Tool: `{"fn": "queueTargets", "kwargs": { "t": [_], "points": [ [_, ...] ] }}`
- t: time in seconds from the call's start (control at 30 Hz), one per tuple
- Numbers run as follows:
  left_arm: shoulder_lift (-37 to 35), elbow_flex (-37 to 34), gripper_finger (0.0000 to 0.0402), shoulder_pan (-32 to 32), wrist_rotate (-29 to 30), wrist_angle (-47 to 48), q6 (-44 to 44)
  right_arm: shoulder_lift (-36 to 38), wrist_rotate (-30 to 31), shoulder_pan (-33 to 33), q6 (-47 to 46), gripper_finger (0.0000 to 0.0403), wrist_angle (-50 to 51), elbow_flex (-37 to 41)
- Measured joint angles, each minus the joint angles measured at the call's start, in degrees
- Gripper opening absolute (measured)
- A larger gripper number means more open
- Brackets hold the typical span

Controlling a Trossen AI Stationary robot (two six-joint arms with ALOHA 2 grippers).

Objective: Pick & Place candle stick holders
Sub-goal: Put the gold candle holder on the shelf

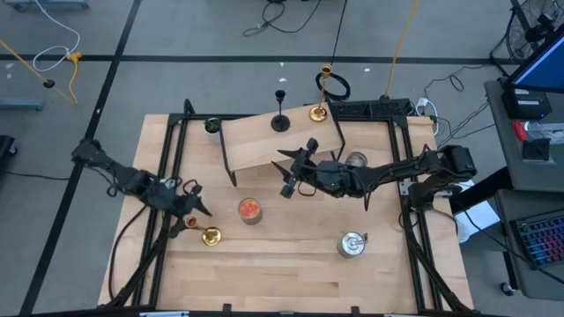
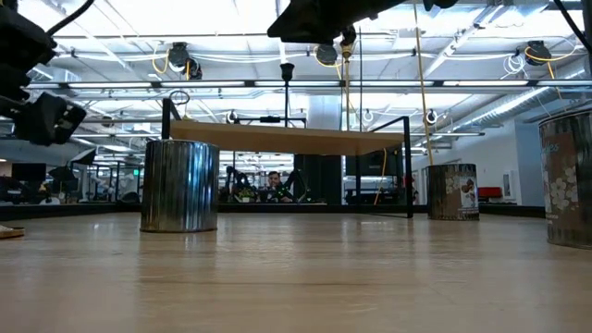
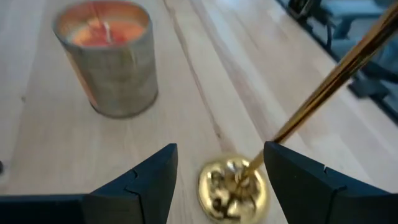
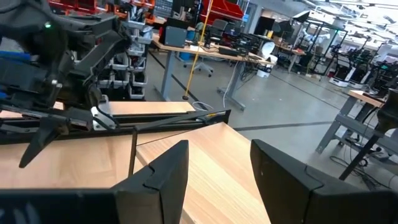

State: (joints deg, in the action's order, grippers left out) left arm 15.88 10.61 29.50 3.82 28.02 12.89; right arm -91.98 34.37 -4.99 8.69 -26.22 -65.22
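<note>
Two holders, gold (image 1: 317, 112) and black (image 1: 280, 121), stand on the far shelf (image 1: 256, 141); left claw (image 1: 197, 222), fingers apart, straddles a third (image 1: 211, 236); right claw (image 1: 295, 167) hangs open.

The table (image 1: 291, 264) is pale, smooth, matt wood, as is the raised shelf (image 1: 264, 141); the gold candlestick (image 3: 233, 186) is polished, mirror-bright brass, the black one (image 1: 280, 119) dull, the tin (image 2: 178, 185) ribbed shiny metal, and the fingers (image 3: 146, 186) matt black plastic.
</note>
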Motion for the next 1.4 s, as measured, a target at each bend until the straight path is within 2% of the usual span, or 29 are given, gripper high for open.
{"fn": "queueTargets", "kwargs": {
  "t": [0.27,0.5,0.6,0.73,0.97,1.07,1.2,1.33,1.4],
  "points": [
    [5.6,0.0,0.0246,7.6,3.7,-3.5,2.2,0.0,-0.1,-0.3,0.0,0.0171,0.0,0.0],
    [7.4,0.0,0.0246,9.0,5.0,-12.5,-1.0,0.0,-0.1,-0.3,-0.1,0.0171,-0.1,0.0],
    [7.4,0.0,0.0239,9.2,5.9,-13.4,-1.7,0.0,-0.1,-0.3,0.0,0.0171,0.0,0.0],
    [7.4,0.0,0.0185,9.2,6.7,-13.3,-2.7,0.0,-0.1,-0.3,-0.1,0.0171,0.0,0.0],
    [7.4,0.0,0.0026,9.2,4.3,-13.5,-2.4,0.0,-0.1,-0.3,-0.1,0.0171,-0.1,0.0],
    [7.4,0.0,0.0021,9.2,5.6,-16.7,-0.4,0.0,-0.1,-0.3,-0.1,0.0171,-0.1,0.0],
    [7.9,-0.1,0.0030,9.1,10.9,-28.9,2.5,0.0,-0.1,-0.3,-0.1,0.0171,-0.1,0.0],
    [10.1,-0.1,0.0016,9.2,11.4,-40.7,-3.5,0.0,-0.1,-0.3,-0.1,0.0171,-0.1,0.0],
    [11.5,-0.1,0.0016,9.2,13.4,-45.3,-7.0,0.0,-0.1,-0.3,-0.4,0.0171,-0.1,0.0]
  ]
}}
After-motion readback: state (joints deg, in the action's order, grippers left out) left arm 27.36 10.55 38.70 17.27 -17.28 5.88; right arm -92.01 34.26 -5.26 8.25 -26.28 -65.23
